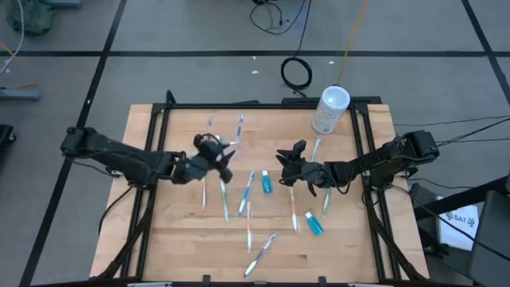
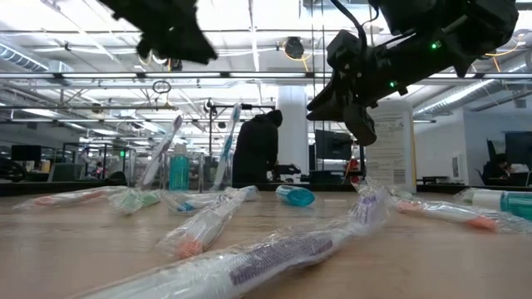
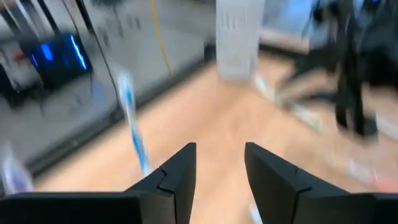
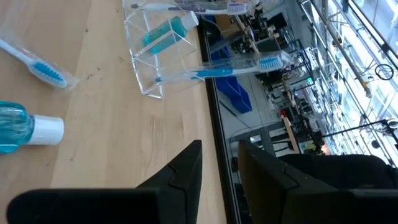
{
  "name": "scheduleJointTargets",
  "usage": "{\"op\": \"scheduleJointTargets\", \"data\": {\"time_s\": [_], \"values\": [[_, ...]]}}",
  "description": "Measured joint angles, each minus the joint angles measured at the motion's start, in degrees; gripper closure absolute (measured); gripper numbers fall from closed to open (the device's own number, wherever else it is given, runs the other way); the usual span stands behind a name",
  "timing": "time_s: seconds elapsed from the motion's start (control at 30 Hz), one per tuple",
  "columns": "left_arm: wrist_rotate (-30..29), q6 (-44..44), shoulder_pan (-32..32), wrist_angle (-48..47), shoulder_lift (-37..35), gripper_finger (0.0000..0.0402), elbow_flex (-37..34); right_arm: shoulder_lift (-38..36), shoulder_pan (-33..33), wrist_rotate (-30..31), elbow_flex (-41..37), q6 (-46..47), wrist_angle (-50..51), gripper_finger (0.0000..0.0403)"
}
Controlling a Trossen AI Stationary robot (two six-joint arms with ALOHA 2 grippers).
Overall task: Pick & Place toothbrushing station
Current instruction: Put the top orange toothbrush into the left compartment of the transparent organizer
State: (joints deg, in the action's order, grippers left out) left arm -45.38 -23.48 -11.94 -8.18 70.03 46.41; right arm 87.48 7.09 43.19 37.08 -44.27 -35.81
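**A:** Where is the clear plastic cup (image 4: 151, 70)?

**B:** On the wooden table (image 1: 167, 231), at about 11 o'clock from the table's middle, taking the far edge in the high view as 12. It holds 2 toothbrushes and a teal bottle (image 4: 165, 34). The brushes lean out over its rim.

**A:** And the left gripper (image 1: 225, 154)?

**B:** It hangs above the table just beside the cup, on the 6 o'clock side. I cannot tell whether it touches the cup. In its own wrist view the 2 dark fingers (image 3: 180, 171) stand moderately apart, with wood and part of a pale toothbrush showing between them. It carries nothing.

**A:** The right gripper (image 1: 284, 162)?

**B:** It is near the table's middle, roughly at 3 o'clock from the cup and well apart from it. The low view shows it lifted off the surface. Its fingers are parted by a narrow gap and it holds nothing.

**A:** What else is on the table?

**B:** A white canister (image 1: 330, 110) with a round lid stands at the far edge, at about 1 o'clock. Several wrapped toothbrushes lie scattered from the middle toward 6 o'clock; one wrapped toothbrush (image 1: 260, 255) lies near the front edge. There are 2 small blue bottles. One blue bottle (image 1: 266, 182) lies just right of the middle, and a second blue bottle (image 1: 314, 224) lies at about 4 o'clock. A loose blue-bristled toothbrush (image 4: 38, 66) lies near a bottle in the right wrist view.

**A:** Anyone in the room?

**B:** A person in dark clothes (image 2: 256, 149) stands beyond the table, seen in the low view.
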Motion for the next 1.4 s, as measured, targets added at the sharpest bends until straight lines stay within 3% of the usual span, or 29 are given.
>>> {"op": "scheduleJointTargets", "data": {"time_s": [0.1,0.33,0.47,0.87,1.2,1.4], "values": [[2.33,-12.54,-1.85,-13.37,0.03,0.0273,-0.02,0.00,0.00,-0.02,0.00,0.00,0.00,0.0307],[15.51,-48.00,-2.70,-39.92,2.74,0.0287,-0.02,0.00,0.04,-0.02,0.00,0.02,-0.01,0.0307],[19.06,-57.82,-2.69,-48.38,6.05,0.0284,-0.13,0.00,0.04,-0.02,0.00,0.00,-0.28,0.0307],[24.65,-58.08,2.03,-41.22,15.90,0.0282,-0.92,0.00,0.11,-0.34,0.00,0.09,-1.62,0.0307],[27.49,-55.87,7.69,-41.28,19.05,0.0282,-0.90,0.02,0.52,-5.88,0.02,-0.15,-2.99,0.0307],[27.97,-56.16,8.21,-39.80,19.56,0.0282,-0.90,0.02,0.50,-5.94,0.02,-0.20,-2.99,0.0307]]}}
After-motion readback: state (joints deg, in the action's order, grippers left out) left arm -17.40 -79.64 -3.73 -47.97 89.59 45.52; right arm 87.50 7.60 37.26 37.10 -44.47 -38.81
